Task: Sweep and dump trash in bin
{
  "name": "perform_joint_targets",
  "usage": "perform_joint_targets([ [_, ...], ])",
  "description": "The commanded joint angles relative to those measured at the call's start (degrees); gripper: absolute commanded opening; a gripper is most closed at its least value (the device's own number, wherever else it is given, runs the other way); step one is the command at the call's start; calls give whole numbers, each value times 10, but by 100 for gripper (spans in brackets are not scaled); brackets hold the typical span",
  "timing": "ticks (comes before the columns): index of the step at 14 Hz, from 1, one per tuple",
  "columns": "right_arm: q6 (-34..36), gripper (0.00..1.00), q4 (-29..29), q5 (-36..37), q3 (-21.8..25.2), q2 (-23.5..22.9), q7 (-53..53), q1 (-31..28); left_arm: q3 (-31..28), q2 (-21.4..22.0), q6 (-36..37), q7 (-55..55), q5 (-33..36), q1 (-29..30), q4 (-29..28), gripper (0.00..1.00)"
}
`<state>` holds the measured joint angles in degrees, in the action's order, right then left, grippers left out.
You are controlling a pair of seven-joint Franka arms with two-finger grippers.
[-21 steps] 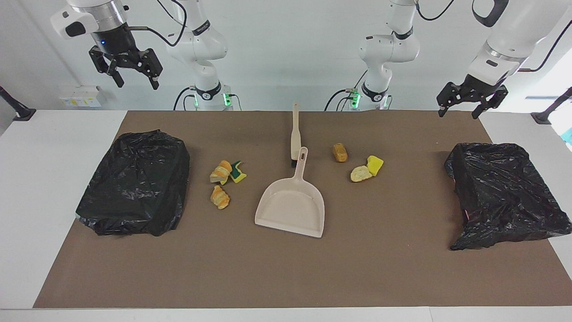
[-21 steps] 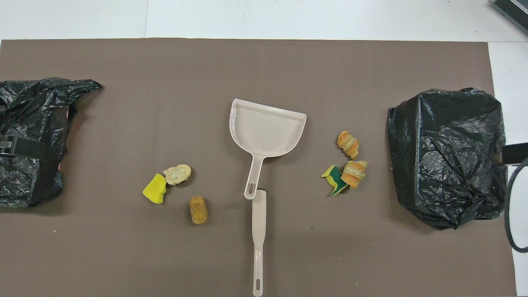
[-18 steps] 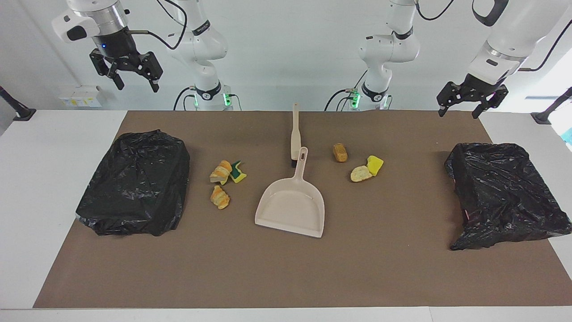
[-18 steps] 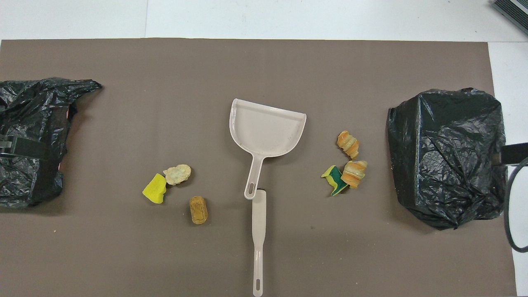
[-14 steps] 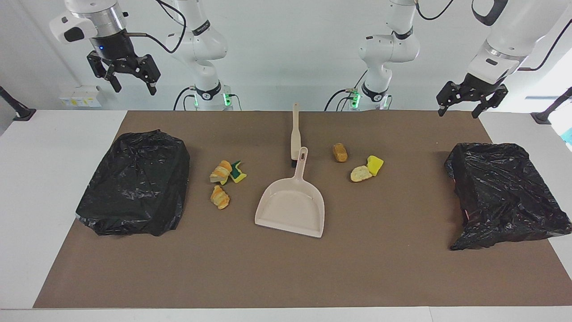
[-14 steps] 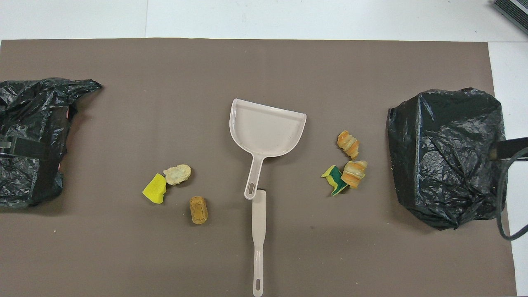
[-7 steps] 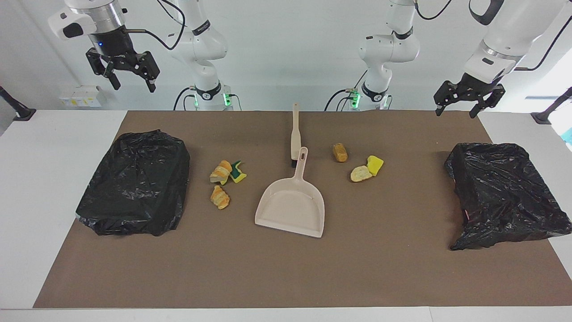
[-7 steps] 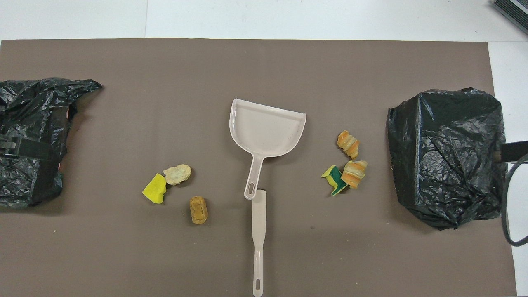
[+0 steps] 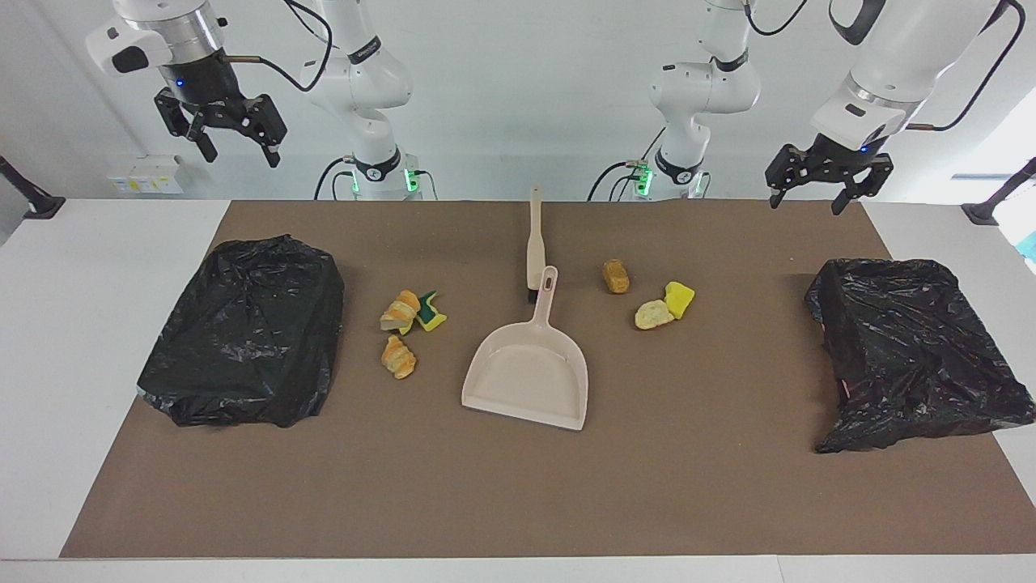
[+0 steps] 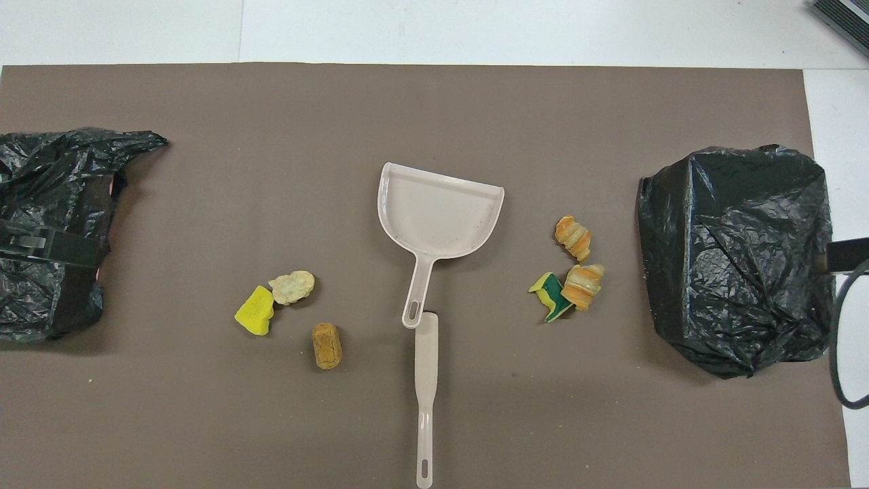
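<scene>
The trash lies in two groups on the brown mat. Toward the right arm's end are two orange bread-like chunks (image 9: 400, 311) (image 9: 398, 357) and a yellow-green sponge (image 9: 431, 311). Toward the left arm's end are a brown chunk (image 9: 616, 276), a pale chunk (image 9: 652, 314) and a yellow sponge (image 9: 679, 299). Two bins wrapped in black bags (image 9: 247, 328) (image 9: 910, 348) stand at the table's ends. My right gripper (image 9: 240, 155) is open and empty, high over the robots' edge by its bin. My left gripper (image 9: 819, 196) is open and empty over the mat's corner by the other bin.
A beige dustpan (image 9: 530, 372) lies mid-table, its handle toward the robots. A beige brush (image 9: 533, 239) lies just beyond that handle, nearer to the robots. In the overhead view both show too: dustpan (image 10: 438, 217), brush (image 10: 426, 380).
My left gripper has drifted a little toward the table's middle. My right gripper has stayed still. Nothing on the table has moved.
</scene>
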<state>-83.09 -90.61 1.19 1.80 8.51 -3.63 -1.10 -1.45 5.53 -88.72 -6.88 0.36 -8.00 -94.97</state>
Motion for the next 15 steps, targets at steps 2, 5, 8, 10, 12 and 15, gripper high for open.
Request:
perform_joint_targets([
  [2,-1,100,-15,-3,-1,12,10,-6,-7,17,10,-1,-6,-52,-24,100],
  [5,-9,100,-14,-2,0,9,9,-7,-7,18,7,6,-6,-101,-37,100],
  [8,-6,100,-15,-2,-1,11,11,-7,-7,26,-3,32,-9,-152,-77,100],
  [10,-5,100,-15,-2,-1,11,10,-7,-7,41,-41,77,-9,-191,-122,100],
  [12,-9,100,-15,-2,-1,10,10,-7,-7,60,-93,114,-16,-227,-173,100],
  [15,-5,100,-17,-2,0,12,11,-7,-7,61,-136,185,-19,-291,-212,100],
])
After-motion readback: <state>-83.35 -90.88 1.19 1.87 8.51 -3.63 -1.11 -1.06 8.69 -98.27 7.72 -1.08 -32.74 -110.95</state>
